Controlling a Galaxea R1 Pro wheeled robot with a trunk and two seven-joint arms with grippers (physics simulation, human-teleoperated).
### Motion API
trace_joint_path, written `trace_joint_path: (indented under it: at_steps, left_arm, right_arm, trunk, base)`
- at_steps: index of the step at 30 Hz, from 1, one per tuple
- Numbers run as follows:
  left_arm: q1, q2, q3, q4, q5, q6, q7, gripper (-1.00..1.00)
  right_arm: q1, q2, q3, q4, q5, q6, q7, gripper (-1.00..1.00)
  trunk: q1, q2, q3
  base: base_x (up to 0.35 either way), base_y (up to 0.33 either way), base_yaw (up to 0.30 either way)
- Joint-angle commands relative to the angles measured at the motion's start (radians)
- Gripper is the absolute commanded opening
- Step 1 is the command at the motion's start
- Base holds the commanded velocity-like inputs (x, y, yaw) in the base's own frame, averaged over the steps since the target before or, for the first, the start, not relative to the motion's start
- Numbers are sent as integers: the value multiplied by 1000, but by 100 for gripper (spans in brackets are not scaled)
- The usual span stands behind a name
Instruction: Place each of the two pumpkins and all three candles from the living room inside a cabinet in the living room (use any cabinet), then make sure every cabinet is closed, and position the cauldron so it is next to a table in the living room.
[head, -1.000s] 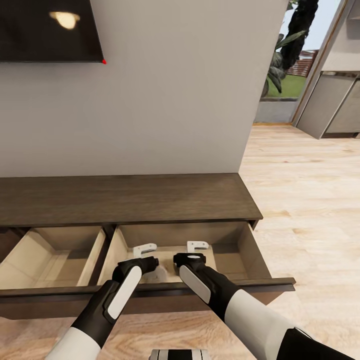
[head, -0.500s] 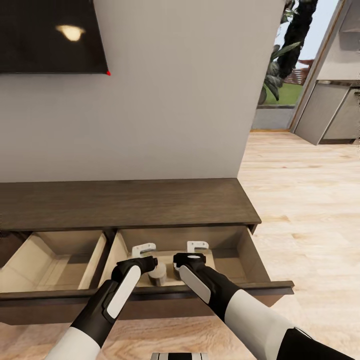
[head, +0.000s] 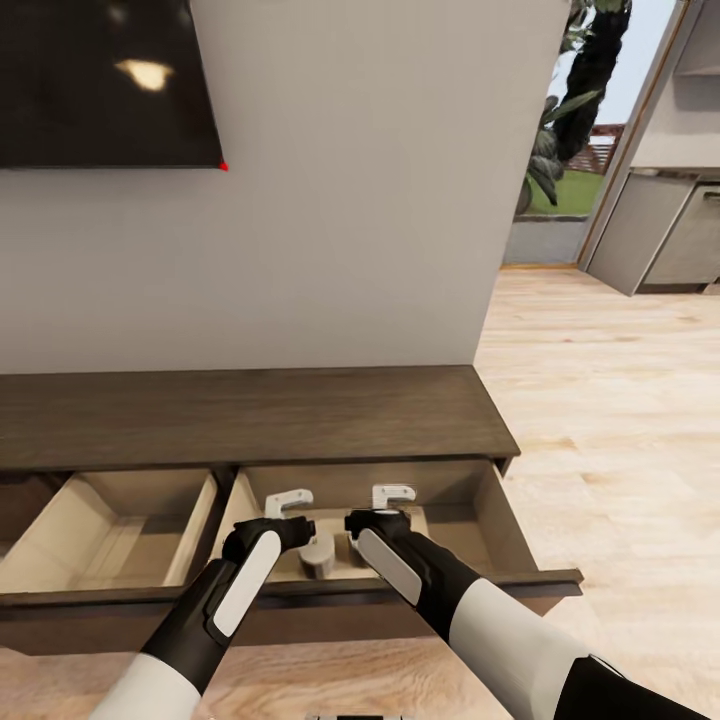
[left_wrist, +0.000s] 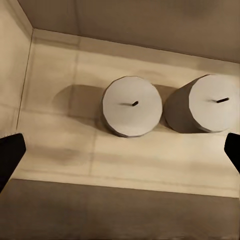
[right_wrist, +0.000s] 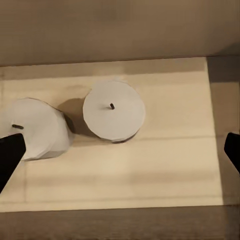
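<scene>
The dark-brown cabinet (head: 250, 415) stands against the wall with two drawers pulled out. Two pale grey candles stand upright, side by side and apart, on the light floor of the right drawer (head: 497, 515): one candle (head: 318, 556) (left_wrist: 132, 106) (right_wrist: 35, 127) and a second candle (left_wrist: 210, 103) (right_wrist: 114, 110). My left gripper (head: 290, 512) (left_wrist: 121, 152) and right gripper (head: 385, 508) (right_wrist: 121, 150) hang just above them, both open and holding nothing. The pumpkins, the cauldron and the table are out of view.
The left drawer (head: 120, 520) is also open, its light inside bare where it shows. A dark TV screen (head: 100, 80) hangs on the wall above. Light wood floor (head: 620, 420) runs to the right towards grey kitchen units (head: 660, 230) and a garden doorway.
The head camera has shifted, so the cabinet and TV sit lower in the picture. Both candles now show standing free in the drawer under the grippers.
</scene>
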Motion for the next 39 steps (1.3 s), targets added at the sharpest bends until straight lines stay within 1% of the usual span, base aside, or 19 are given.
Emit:
trace_joint_path:
  at_steps: [1, 5, 6, 9, 22, 39]
  left_arm:
    - [-1, 0, 0, -6, 11, 8, 10, 100]
    - [-1, 1, 3, -54, 10, 55, 10, 100]
    - [-1, 2, 9, -72, 10, 70, 11, 100]
    - [-1, 2, 22, -86, 10, 83, 11, 100]
    - [-1, -1, 25, -92, 9, 88, 11, 100]
    - [-1, 1, 29, -92, 9, 87, 11, 100]
  right_arm:
    - [-1, 0, 2, -2, -15, 15, -8, 100]
    - [-1, 0, 0, -5, -25, 24, -11, 100]
    - [-1, 0, 0, -6, -27, 25, -11, 100]
    - [-1, 0, 0, -6, -28, 26, -11, 100]
    - [-1, 0, -1, -22, -29, 26, -9, 100]
    - [-1, 0, -2, -24, -28, 26, -8, 100]
  trunk:
    - [-4, 7, 2]
    - [-20, 35, 15]
    - [-24, 42, 18]
    - [-35, 63, 27]
    - [-85, 154, 68]
    - [-150, 273, 121]
  base:
    - [-177, 115, 0]
    - [-69, 42, 0]
    - [-25, 10, 0]
    - [-143, 48, 0]
    - [-104, 49, 0]
    - [-6, 3, 0]
